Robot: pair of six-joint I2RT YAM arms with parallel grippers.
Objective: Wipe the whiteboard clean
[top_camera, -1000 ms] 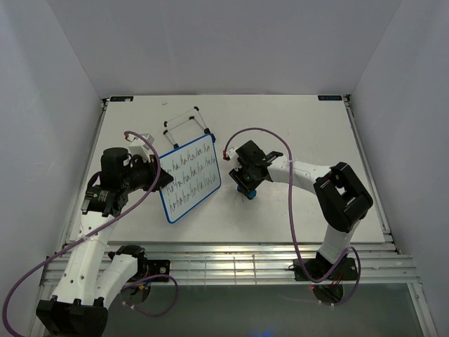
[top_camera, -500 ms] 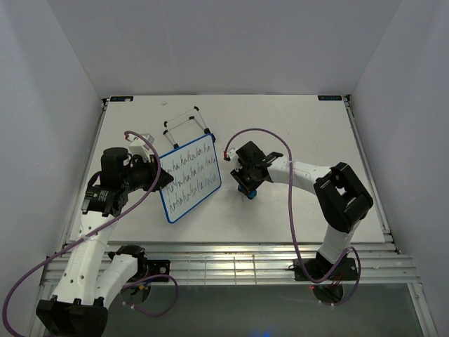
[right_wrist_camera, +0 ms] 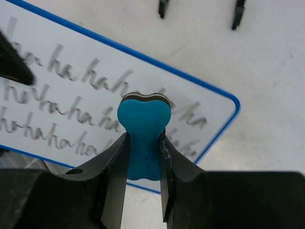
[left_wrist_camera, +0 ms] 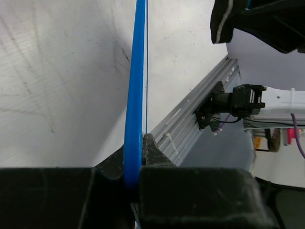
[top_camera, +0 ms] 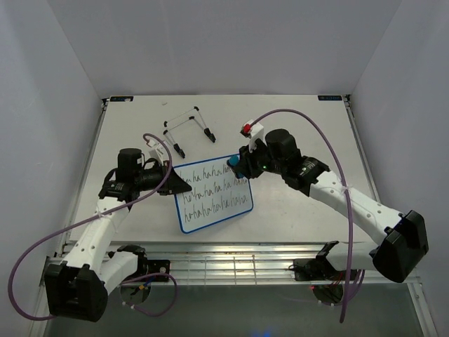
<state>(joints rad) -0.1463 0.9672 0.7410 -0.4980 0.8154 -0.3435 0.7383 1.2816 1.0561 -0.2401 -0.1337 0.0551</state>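
The whiteboard [top_camera: 214, 194] has a blue frame and three rows of black handwriting. It is at the table's middle. My left gripper [top_camera: 179, 185] is shut on its left edge. In the left wrist view the blue frame [left_wrist_camera: 136, 86] runs edge-on out of the closed left gripper [left_wrist_camera: 138, 155]. My right gripper [top_camera: 238, 167] is shut on the blue bone-shaped eraser [top_camera: 235, 162] over the board's top right part. In the right wrist view the eraser [right_wrist_camera: 143, 120] sits in the right gripper [right_wrist_camera: 143, 139], its felt end on or just above the writing on the board [right_wrist_camera: 62, 90].
The thin wire stand [top_camera: 188, 127] with black feet stands behind the board; its feet [right_wrist_camera: 162, 6] show at the top of the right wrist view. The aluminium rail [top_camera: 231, 254] runs along the table's near edge. White walls close in the left, back and right.
The left gripper has swung the board right, toward the table's middle, and turned it nearly level. The right gripper has moved off the table with the eraser to the board's top right part.
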